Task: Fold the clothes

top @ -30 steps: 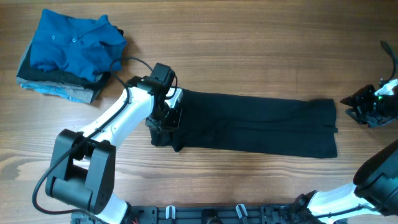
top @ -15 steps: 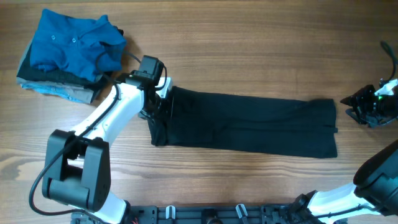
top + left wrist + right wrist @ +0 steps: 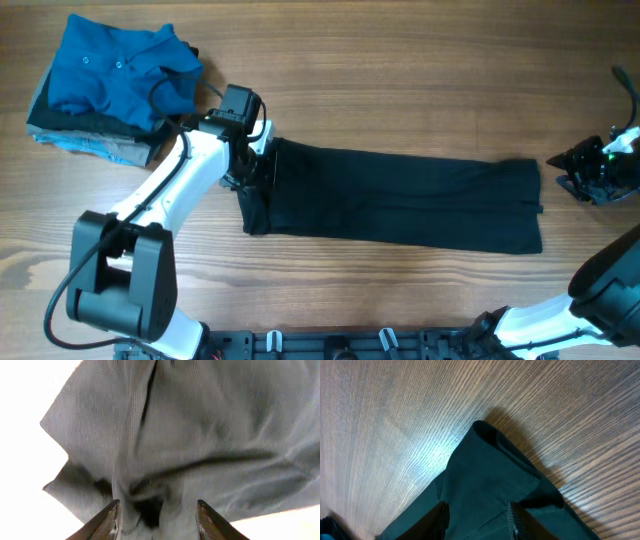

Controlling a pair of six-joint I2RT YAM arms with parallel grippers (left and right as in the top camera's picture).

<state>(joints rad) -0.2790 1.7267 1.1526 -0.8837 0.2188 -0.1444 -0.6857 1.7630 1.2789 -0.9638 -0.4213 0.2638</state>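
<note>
1. One blue polo [image 3: 115, 70] tops a single pile of folded garments [image 3: 95, 145] at the far left of the table [image 3: 400, 60].
2. Left gripper [image 3: 157, 520]: one, jaws parted over the bunched left end of the cloth.
3. One black shirt [image 3: 400, 200] lies mid-table as a long flat strip, its long axis left to right and dipping slightly rightward.
4. Right gripper [image 3: 475, 519]: one, jaws apart and empty, just beside the shirt's right end.

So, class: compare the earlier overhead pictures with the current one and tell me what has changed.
The left claw moved a little up and left at the black shirt's left end. Its fingers now stand apart, so it appears to have let the cloth go. That end is still bunched. The right claw and the folded pile stayed put.
</note>
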